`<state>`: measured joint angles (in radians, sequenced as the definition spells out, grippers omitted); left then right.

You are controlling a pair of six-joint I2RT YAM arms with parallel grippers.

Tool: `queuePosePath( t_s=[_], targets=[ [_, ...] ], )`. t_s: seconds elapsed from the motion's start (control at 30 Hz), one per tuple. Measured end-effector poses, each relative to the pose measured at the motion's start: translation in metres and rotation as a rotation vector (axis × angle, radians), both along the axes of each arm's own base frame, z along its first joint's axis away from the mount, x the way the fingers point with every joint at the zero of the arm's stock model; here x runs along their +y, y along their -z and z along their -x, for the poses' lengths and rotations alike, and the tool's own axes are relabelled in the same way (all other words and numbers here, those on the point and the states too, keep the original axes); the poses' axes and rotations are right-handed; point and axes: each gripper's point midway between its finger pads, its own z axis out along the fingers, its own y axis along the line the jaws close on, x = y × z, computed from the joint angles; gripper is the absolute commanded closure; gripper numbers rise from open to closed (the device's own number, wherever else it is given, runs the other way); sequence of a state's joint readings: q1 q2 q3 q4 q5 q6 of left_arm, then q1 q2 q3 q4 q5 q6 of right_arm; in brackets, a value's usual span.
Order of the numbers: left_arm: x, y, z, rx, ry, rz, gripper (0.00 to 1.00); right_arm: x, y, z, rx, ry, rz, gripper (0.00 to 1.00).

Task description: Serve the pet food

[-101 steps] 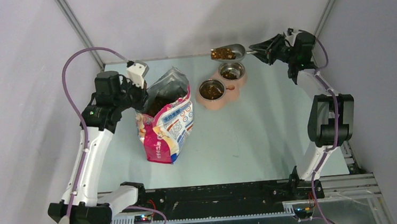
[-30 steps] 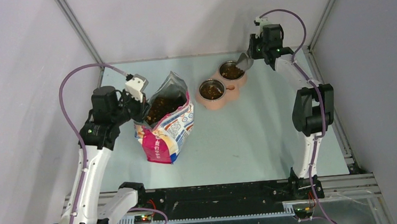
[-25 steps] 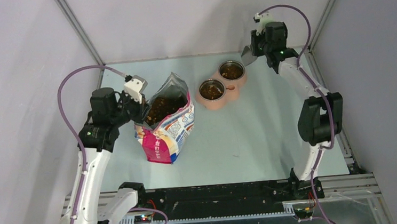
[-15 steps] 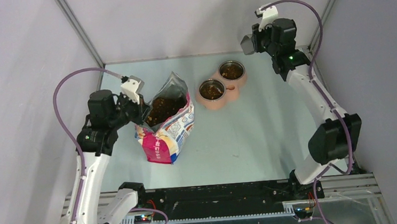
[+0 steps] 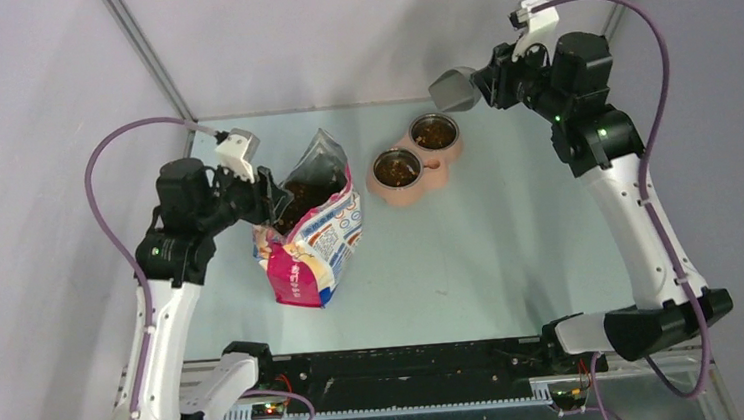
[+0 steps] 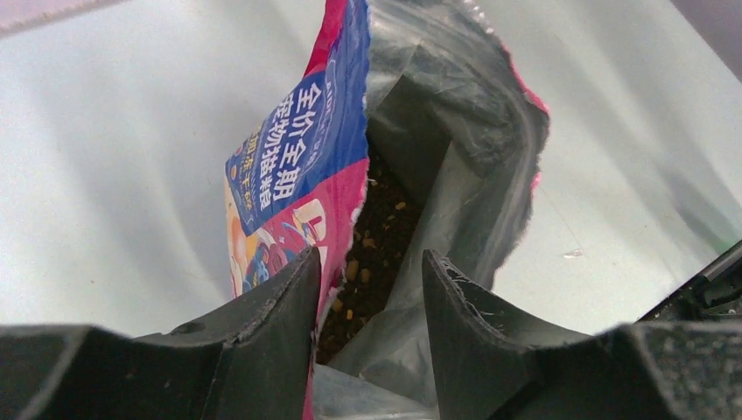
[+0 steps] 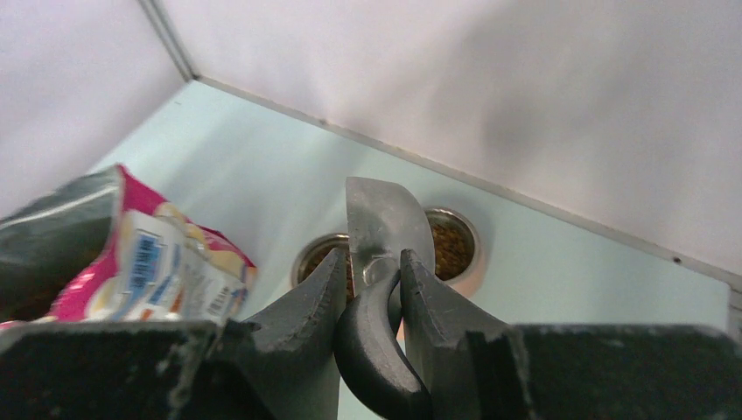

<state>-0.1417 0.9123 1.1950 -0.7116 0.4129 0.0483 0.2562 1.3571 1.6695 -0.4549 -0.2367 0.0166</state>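
And the left gripper (image 6: 369,262) is closing again! It was clamped on the rim of the bag (image 5: 311,250) a second ago. Now its jaws stand apart, with the bag's printed front wall against one finger and the open mouth between them. On the other side, the right gripper (image 7: 372,262) has swung up and back from the far bowl (image 5: 434,132). It is closed tight on the dark handle of the scoop (image 5: 452,87), which now hangs raised over the back edge of the table (image 5: 472,252), well apart from the bowls. The scoop shows bare grey metal where it carried a brown load a few seconds ago. The right arm's elbow has gone out to the right as well. The bag hasn't budged: it stands upright with its top torn open and silver lining showing, and pet food (image 6: 372,249) is heaped dark brown down inside. More kibble lies in both steel bowls of the pink feeder (image 5: 410,193), the far bowl and the near bowl (image 5: 397,170), which sits near the bag on its right. The tabletop is pale green, with plain grey-lilac walls (image 5: 354,31) on three sides and metal frame posts (image 5: 145,57) running up the back corners.
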Motion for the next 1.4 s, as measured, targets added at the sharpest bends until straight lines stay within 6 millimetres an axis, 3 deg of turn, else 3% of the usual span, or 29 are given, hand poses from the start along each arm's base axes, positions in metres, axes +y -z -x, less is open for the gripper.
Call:
queuePosePath(
  t_s=[0.17, 0.27, 0.37, 0.5, 0.67, 0.93, 1.17, 1.4],
  targets=[
    [0.005, 0.028, -0.017, 0.117, -0.045, -0.033, 0.49, 0.025, -0.027, 0.028, -0.034, -0.107, -0.054, 1.00],
    [0.011, 0.040, -0.026, 0.149, -0.090, -0.057, 0.59, 0.056, -0.036, 0.044, -0.039, -0.219, -0.058, 1.00],
    [0.016, 0.036, -0.033, 0.126, -0.124, -0.061, 0.70, 0.090, -0.046, 0.057, -0.052, -0.334, -0.060, 1.00],
    [0.017, 0.036, -0.043, 0.120, -0.146, -0.062, 0.83, 0.135, -0.044, 0.077, -0.038, -0.479, -0.061, 1.00],
    [0.017, 0.036, -0.051, 0.120, -0.159, -0.053, 0.93, 0.177, -0.027, 0.085, 0.007, -0.586, -0.039, 1.00],
    [0.015, 0.032, -0.050, 0.130, -0.183, -0.006, 1.00, 0.226, 0.005, 0.073, 0.110, -0.673, -0.013, 1.00],
    [0.013, 0.031, -0.043, 0.120, -0.192, 0.032, 1.00, 0.241, 0.035, 0.078, 0.147, -0.679, 0.076, 1.00],
    [0.010, 0.030, -0.037, 0.098, -0.187, 0.070, 1.00, 0.255, 0.072, 0.106, 0.206, -0.725, 0.182, 1.00]
  ],
)
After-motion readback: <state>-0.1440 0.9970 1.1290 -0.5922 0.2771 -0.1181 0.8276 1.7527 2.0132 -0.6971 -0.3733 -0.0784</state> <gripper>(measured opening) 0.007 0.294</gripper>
